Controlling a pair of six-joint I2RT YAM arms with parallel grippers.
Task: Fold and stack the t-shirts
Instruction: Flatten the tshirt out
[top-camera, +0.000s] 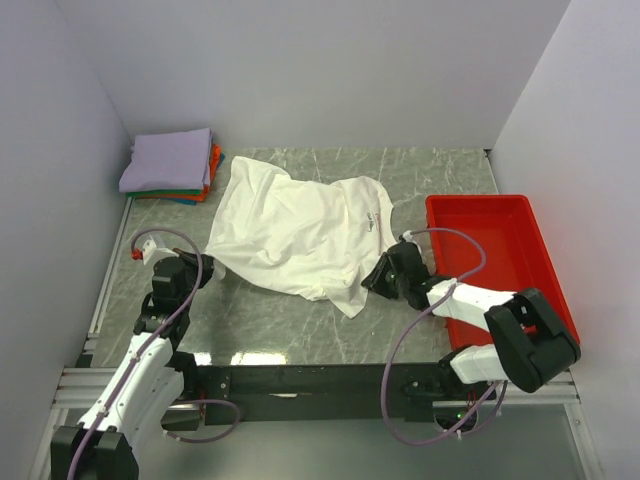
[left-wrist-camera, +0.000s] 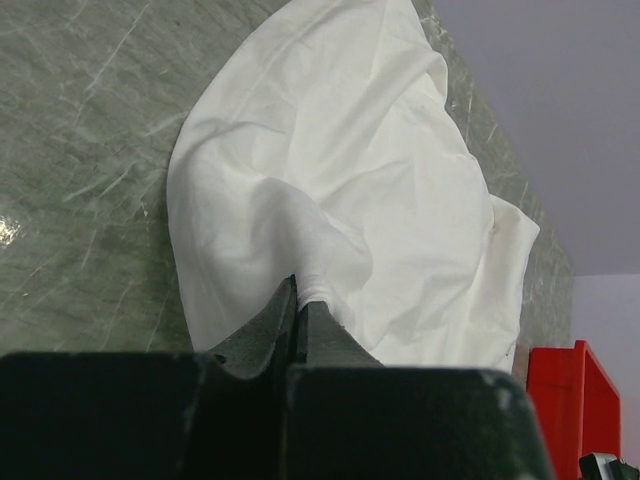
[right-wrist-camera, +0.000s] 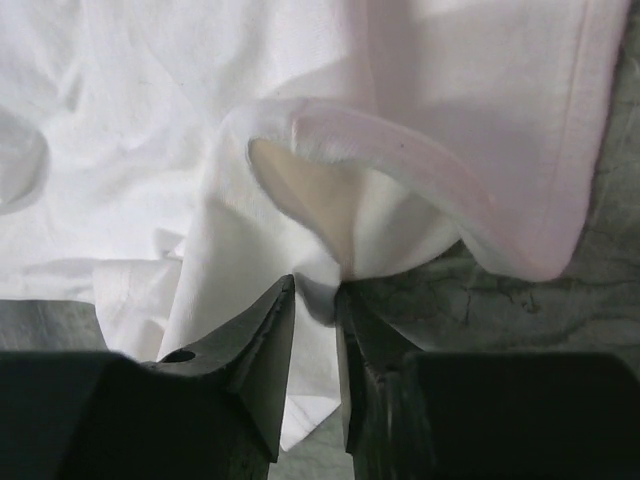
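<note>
Left claw clamped on white shirt edge. Right claw: shirt fold between its fingertips; can't tell if gripped.

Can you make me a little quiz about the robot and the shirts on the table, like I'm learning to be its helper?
1. Pick one: which colour lies on top of the stack of folded t-shirts at the back left? A lavender, B black, C yellow.
2. True or false: the left end effector is shut on the white t-shirt.
3. Fill the gap: the red tray sits on the robot's ____ side.
Key: 1 A; 2 true; 3 right.
</note>
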